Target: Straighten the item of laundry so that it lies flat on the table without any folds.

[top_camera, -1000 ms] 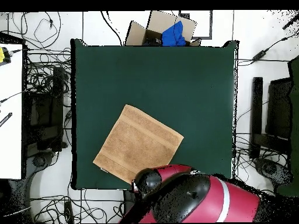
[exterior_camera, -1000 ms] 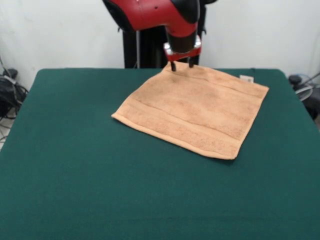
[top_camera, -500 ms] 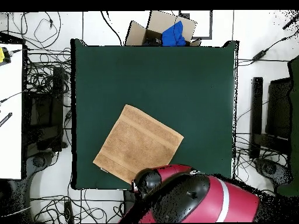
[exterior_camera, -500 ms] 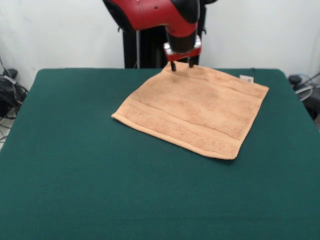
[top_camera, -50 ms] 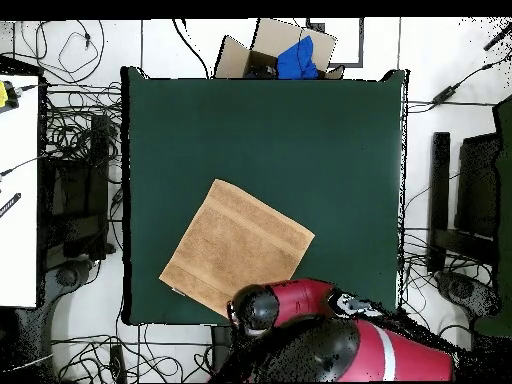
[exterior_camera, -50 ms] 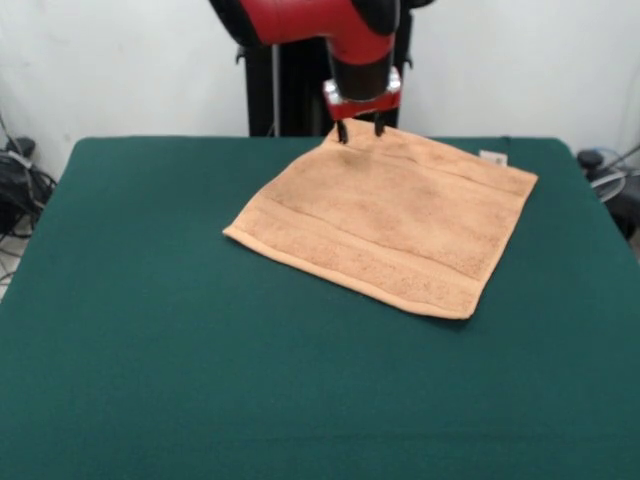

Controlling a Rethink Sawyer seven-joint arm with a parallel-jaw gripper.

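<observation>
Towel: we see the tan towel [exterior_camera, -50 ms: 385, 222] spread flat on the table [exterior_camera, -50 ms: 180, 380], turned like a diamond, with no folds that we can make out.
Towel edges: all four edges lie straight; woven bands run along the near-left side, and a small white tag [exterior_camera, -50 ms: 493, 157] sits at the far right corner.
Towel position: in the overhead view we find the towel [top_camera, -50 ms: 237, 246] in the half of the table [top_camera, -50 ms: 330, 140] nearest the robot, one corner close to that table edge.
Gripper: we see the gripper [exterior_camera, -50 ms: 360, 131] just above the towel's far corner, its two dark fingers [exterior_camera, -50 ms: 342, 132] a little apart, clamped on nothing.
Arm: in the overhead view the red and black arm [top_camera, -50 ms: 320, 335] covers that towel corner and the gripper.
Open room: we note wide bare green cloth ahead of the towel and to both sides.
Beyond the table: a cardboard box [top_camera, -50 ms: 262, 48] with something blue stands past the opposite edge; cables [top_camera, -50 ms: 75, 130] lie on the floor alongside.
</observation>
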